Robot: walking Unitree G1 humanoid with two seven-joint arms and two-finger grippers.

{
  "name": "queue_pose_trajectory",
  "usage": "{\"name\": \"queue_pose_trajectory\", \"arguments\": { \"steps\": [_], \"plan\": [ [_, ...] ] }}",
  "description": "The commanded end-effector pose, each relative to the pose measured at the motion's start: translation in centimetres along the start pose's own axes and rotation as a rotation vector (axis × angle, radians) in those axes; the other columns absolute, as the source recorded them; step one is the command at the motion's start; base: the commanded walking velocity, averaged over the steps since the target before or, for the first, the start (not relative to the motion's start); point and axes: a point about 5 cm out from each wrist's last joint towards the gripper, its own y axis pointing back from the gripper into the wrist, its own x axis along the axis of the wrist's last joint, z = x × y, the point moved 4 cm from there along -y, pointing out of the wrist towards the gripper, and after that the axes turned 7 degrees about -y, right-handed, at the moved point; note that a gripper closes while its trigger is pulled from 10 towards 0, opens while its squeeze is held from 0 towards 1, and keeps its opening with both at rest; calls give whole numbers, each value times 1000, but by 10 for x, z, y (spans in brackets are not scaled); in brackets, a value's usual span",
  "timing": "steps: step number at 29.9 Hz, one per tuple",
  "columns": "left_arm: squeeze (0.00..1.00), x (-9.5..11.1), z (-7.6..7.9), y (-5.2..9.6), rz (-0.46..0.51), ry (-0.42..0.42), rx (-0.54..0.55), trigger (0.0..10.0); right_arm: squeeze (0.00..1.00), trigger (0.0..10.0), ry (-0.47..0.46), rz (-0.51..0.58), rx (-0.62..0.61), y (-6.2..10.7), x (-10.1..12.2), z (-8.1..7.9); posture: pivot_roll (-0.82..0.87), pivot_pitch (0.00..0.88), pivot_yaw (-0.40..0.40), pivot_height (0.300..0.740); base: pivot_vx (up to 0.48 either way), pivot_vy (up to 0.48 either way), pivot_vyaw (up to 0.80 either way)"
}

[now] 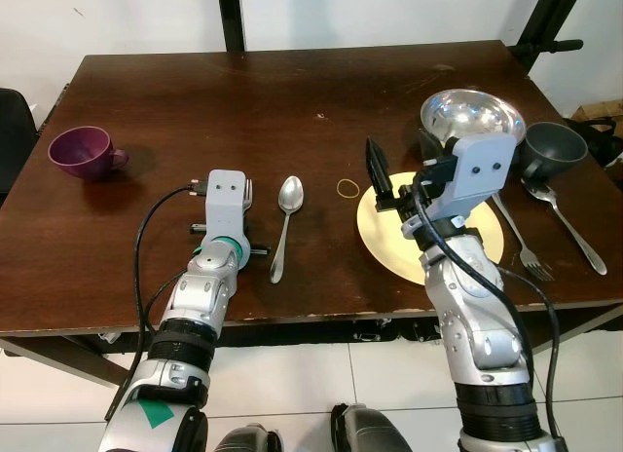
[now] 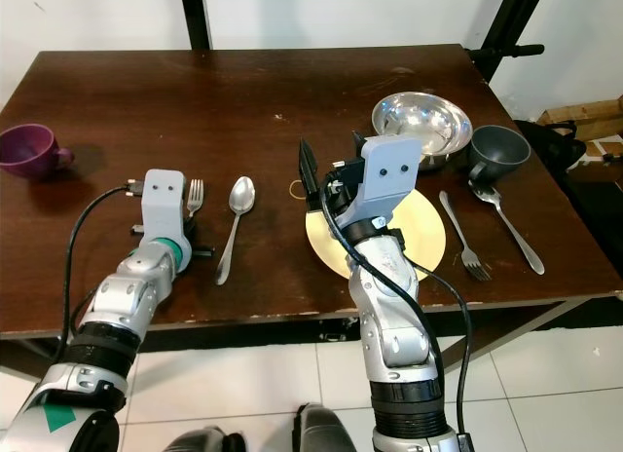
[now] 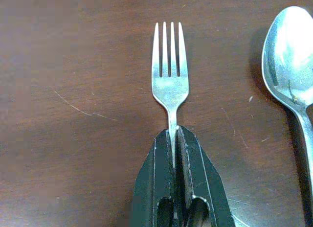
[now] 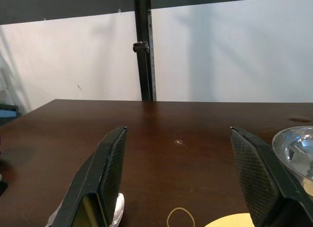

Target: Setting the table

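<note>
Table point(image 1: 292, 92) setting looks roughly half done. Far left of the left gripper point(image 3: 174, 139) sits a purple cup point(image 1: 86, 152), out of place by my reckoning. That gripper's fingers are pinched tight on the handle of a fork point(image 3: 169, 65), low over the wood, with a spoon point(image 1: 286, 223) just beside it on the right. Next comes a rubber band point(image 1: 348, 188), then the right gripper point(image 1: 394, 174), spread wide and empty over the yellow plate point(image 1: 384, 240). Beyond it a metal bowl point(image 1: 471, 113), grey mug point(image 1: 555, 145), second fork point(image 1: 521, 240) and second spoon point(image 1: 565, 216) are laid. The near edge is close; the far side is roomy.
</note>
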Motion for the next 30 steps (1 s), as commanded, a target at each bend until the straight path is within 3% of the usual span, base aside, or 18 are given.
{"name": "queue_pose_trajectory", "arguments": {
  "steps": [1, 2, 3, 4, 5, 8, 10, 12, 14, 17, 21, 25, 30],
  "plan": [
    [0, -14, 0, 1, -30, -27, 6, 0, 0, 10000, 0, -12, 2, 1, -3, 0, -121, 3, 67, 740, 0, 0, 0],
    [0, 3, -2, 2, 70, -47, 18, 0, 0, 10000, 1, -12, 3, 1, -3, -1, -121, 3, 67, 740, 0, 0, 0],
    [0, 20, -3, 5, 160, -44, 21, 10000, 0, 10000, 1, -12, 3, 1, -3, -1, -120, 1, 67, 740, 0, 0, 0],
    [0, 20, -3, 5, 160, -44, 21, 10000, 0, 10000, 1, -12, 3, 1, -3, -1, -120, 1, 67, 740, 0, 0, 0],
    [0, 39, -6, 10, 257, -26, 23, 10000, 0, 10000, 1, -10, 3, 1, -2, -1, -118, 2, 68, 740, 0, 0, 0],
    [0, 53, -9, 15, 322, -21, 26, 10000, 0, 10000, 0, -8, 2, 1, -2, -1, -118, 2, 68, 740, 0, 0, 0],
    [0, 81, -17, 29, 455, -30, 16, 10000, 0, 10000, -7, 1, -11, 2, 0, 0, -107, 5, 76, 740, 0, 0, 0],
    [0, 88, -19, 35, 493, -34, 9, 10000, 0, 10000, -11, 4, -19, 3, 0, 0, -107, 5, 76, 740, 0, 0, 0],
    [0, 102, -23, 53, 564, -22, -7, 10000, 0, 10000, -24, 7, -58, 7, -1, 4, -104, 10, 88, 740, 0, 0, 0],
    [0, 105, -25, 67, 590, -15, -13, 10000, 0, 10000, -32, 6, -87, 10, -2, 9, -98, 15, 93, 740, 0, 0, 0],
    [0, 99, -24, 72, 591, -22, -8, 10000, 0, 10000, -37, 2, -106, 13, -4, 12, -90, 21, 84, 740, 0, 0, 0],
    [0, 91, -22, 68, 562, -27, -7, 10000, 0, 10000, -40, -2, -112, 14, -5, 13, -84, 19, 84, 740, 0, 0, 0],
    [0, 99, -19, 62, 577, -31, 21, 10000, 0, 10000, -38, 0, -111, 11, -4, 12, -111, 21, 85, 740, 0, 0, 0]
  ]
}}
